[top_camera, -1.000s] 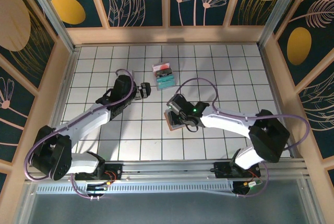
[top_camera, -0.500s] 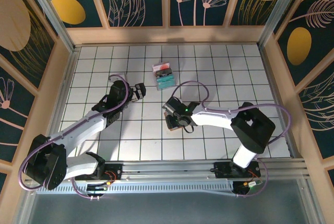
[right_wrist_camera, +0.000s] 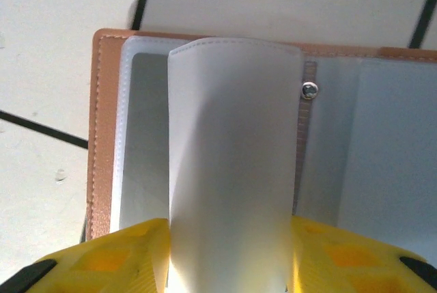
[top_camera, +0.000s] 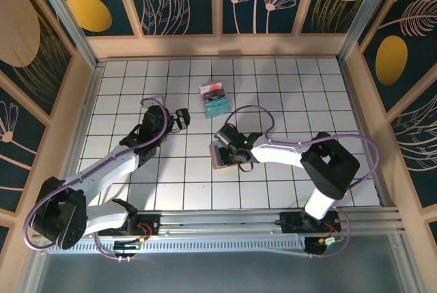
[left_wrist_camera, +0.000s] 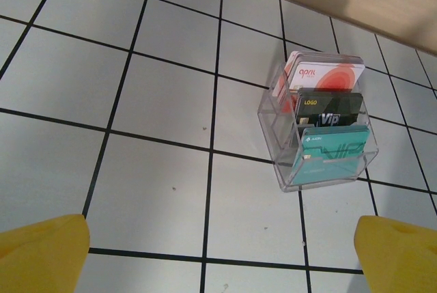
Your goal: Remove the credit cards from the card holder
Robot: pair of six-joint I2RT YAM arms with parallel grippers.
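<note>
The card holder [right_wrist_camera: 102, 136] lies open on the tiles, pinkish-tan outside with grey-blue inner faces and a small metal snap [right_wrist_camera: 310, 89]. A translucent white sleeve [right_wrist_camera: 235, 156] of it stands up between my yellow right fingers, touching both pads. From above, my right gripper [top_camera: 227, 149] sits low over the card holder [top_camera: 216, 158] in the middle of the table. My left gripper [left_wrist_camera: 220, 255] is wide open with nothing between its fingers, and it hangs apart from a clear box [left_wrist_camera: 321, 126] that holds red-white, black and teal credit cards.
The clear box [top_camera: 214, 99] stands beyond both grippers on the white tiled floor [top_camera: 287, 88]. My left gripper [top_camera: 182, 117] hovers to its left. Wooden walls ring the table, with open tiles to the left and right.
My right gripper narrowed onto the white sleeve, and the card holder shifted slightly left. The left gripper drew back a little to the left early on, then stayed still and open.
</note>
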